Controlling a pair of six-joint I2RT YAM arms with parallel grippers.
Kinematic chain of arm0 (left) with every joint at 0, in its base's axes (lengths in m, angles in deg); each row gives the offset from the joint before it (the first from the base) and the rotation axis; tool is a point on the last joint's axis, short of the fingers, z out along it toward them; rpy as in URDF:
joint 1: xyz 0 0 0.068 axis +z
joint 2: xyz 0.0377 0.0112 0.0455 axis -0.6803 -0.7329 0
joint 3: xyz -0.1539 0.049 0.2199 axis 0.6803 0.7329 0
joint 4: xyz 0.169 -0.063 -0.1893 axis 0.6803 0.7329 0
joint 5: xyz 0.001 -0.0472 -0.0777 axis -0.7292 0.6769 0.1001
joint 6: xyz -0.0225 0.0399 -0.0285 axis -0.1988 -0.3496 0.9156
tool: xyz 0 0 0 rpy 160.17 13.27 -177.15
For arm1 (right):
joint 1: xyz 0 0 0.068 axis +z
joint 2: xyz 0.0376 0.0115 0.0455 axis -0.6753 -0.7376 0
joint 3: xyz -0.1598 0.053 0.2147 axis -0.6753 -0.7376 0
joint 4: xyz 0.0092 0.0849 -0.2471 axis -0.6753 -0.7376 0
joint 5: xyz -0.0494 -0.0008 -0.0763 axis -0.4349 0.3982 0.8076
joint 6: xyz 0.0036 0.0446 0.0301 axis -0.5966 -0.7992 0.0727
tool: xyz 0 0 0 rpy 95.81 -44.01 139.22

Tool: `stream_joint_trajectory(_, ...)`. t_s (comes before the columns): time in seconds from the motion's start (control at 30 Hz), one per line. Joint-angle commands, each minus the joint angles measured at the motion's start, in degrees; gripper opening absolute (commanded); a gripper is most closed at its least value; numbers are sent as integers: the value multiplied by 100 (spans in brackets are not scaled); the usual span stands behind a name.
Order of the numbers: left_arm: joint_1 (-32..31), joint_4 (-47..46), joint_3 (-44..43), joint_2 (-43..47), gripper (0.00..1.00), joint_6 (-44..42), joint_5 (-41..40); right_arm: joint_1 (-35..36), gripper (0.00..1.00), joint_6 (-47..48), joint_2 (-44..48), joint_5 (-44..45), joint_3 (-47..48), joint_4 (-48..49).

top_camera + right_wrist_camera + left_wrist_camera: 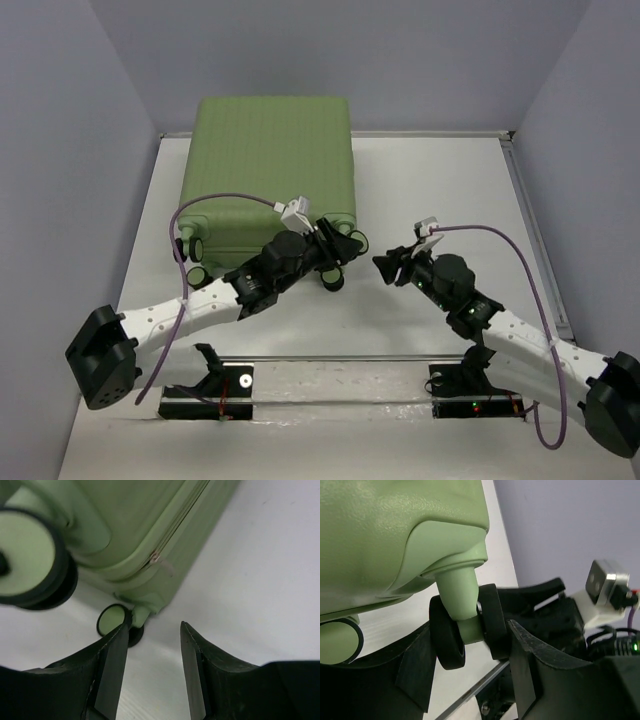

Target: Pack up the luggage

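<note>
The large light-green hard-shell suitcase, ribbed and closed, lies flat at the far left of the smooth white table, reaching the lilac-grey back wall. The left gripper clasps a black-rimmed twin castor wheel at its near right corner. The right gripper hangs just beside, jaws parted around nothing.

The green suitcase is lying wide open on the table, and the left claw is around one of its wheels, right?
Not quite. The suitcase is shut, not open; the top view shows its closed ribbed shell. The left gripper is indeed around one wheel.
</note>
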Motion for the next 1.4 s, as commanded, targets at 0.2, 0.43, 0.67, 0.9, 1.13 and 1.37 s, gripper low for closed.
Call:
stream_joint_trajectory(0.2,-113,-1003,105,998,6,-111,-212,-1470,48,513,-1443,-3496,393,2452)
stream_joint_trajectory(0.43,-113,-977,219,1174,6,-181,-159,-1919,56,697,-2727,-4616,806,3053)
stream_joint_trajectory(0.67,-96,-950,307,1253,6,-208,-133,-2052,57,698,-3571,-5292,1342,3194)
stream_joint_trajectory(0.9,-87,-959,263,1183,6,-252,-124,-2052,55,557,-4012,-5671,1536,3396)
stream_joint_trajectory(1.13,-78,-959,219,1112,6,-252,-89,-2052,49,592,-4223,-5619,1554,3431)
stream_joint_trajectory(1.37,-78,-1012,263,1069,6,-190,-71,-2052,24,425,-4355,-5514,1484,3923)
